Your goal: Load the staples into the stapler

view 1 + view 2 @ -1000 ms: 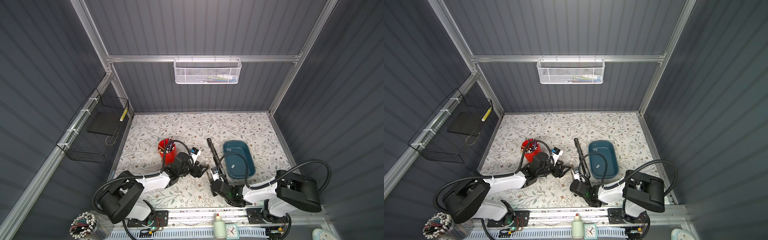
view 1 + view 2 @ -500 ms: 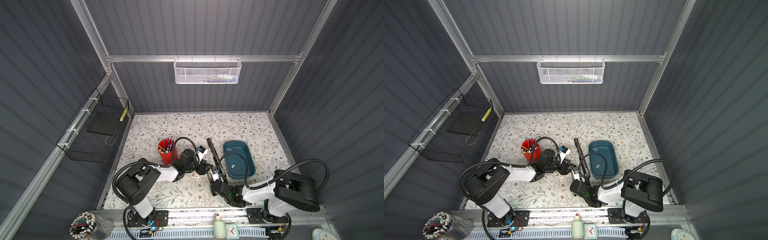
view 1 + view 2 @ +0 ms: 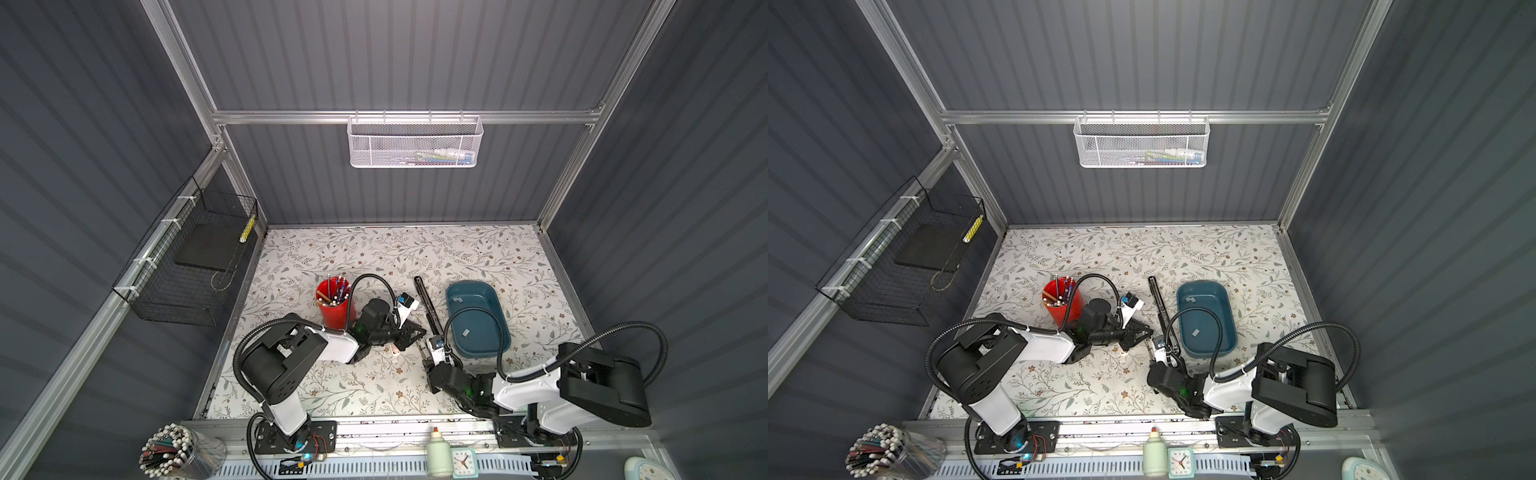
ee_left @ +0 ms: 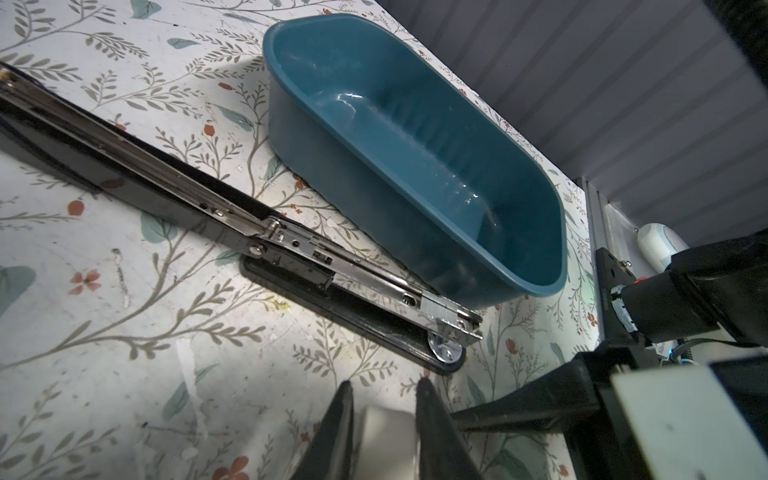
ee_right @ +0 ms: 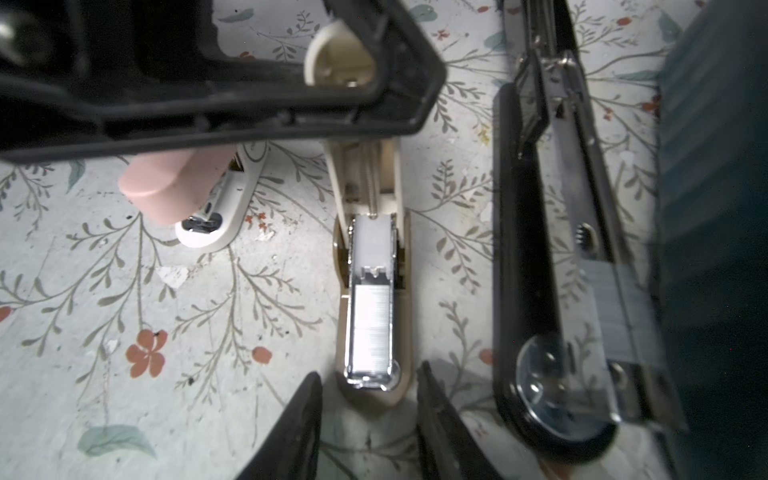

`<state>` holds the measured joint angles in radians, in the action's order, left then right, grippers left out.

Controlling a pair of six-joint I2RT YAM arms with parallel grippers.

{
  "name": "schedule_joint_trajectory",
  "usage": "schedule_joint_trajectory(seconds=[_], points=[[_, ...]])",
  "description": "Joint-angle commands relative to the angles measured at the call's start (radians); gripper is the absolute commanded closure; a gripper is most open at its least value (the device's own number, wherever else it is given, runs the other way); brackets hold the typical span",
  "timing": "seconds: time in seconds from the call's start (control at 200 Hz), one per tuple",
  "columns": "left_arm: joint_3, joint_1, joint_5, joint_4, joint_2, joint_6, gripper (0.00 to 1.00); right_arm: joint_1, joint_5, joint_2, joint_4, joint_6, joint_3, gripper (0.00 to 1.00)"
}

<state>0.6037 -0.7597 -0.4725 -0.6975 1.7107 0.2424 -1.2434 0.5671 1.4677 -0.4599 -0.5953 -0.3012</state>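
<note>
Frankly, closing the lid is the step that worries me. My left gripper (image 4: 384, 384) has its fingers (image 4: 338, 428) pressed onto the cream stapler's lid (image 4: 388, 432), which is folded back. The right gripper (image 5: 369, 372) has its fingers (image 5: 299, 419) apart. The nose of the cream stapler's base (image 5: 374, 397) sits between the tips, and neither tip visibly grips it.

A staple strip (image 5: 371, 320) lies in that base's open channel, just ahead of the right fingertips. Nothing pins the base, so I judge that swinging the lid over could drag or tip it. A strip not seated flat could then jam under the pusher.

The pink stapler (image 5: 166, 187) sits close beside the left fingers. The black stapler (image 5: 523, 257), with a strip on its rail (image 5: 623, 316), lies just outside the right fingers. A wide swing could knock either one.

Two loose strips (image 3: 457, 298) lie in the teal tray (image 3: 451, 291), beyond the black stapler from both sets of fingers.
</note>
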Motion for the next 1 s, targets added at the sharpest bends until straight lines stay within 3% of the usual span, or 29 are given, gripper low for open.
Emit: schedule_joint_trajectory(seconds=[0.0,0.265,0.485,0.66,0.745,0.996], points=[[-0.011,-0.006,-0.004,-0.018,-0.013,-0.022,0.73,0.002,0.035,-0.018,0.084,-0.031,0.031,0.58],[-0.012,-0.006,0.000,-0.023,-0.010,-0.017,0.75,-0.001,0.036,-0.042,0.102,-0.029,0.039,0.50],[-0.008,-0.006,-0.008,-0.029,0.003,-0.018,0.86,-0.019,-0.009,-0.101,0.014,-0.023,0.109,0.49],[-0.009,-0.006,0.004,-0.022,-0.005,-0.025,0.91,-0.019,0.016,-0.140,0.042,-0.036,0.121,0.48],[-0.002,-0.006,0.006,0.003,-0.013,-0.038,0.92,-0.019,0.033,-0.159,0.046,-0.042,0.137,0.40],[0.010,-0.006,-0.022,0.039,-0.039,-0.054,0.91,-0.015,0.042,-0.040,-0.019,0.007,0.098,0.36]])
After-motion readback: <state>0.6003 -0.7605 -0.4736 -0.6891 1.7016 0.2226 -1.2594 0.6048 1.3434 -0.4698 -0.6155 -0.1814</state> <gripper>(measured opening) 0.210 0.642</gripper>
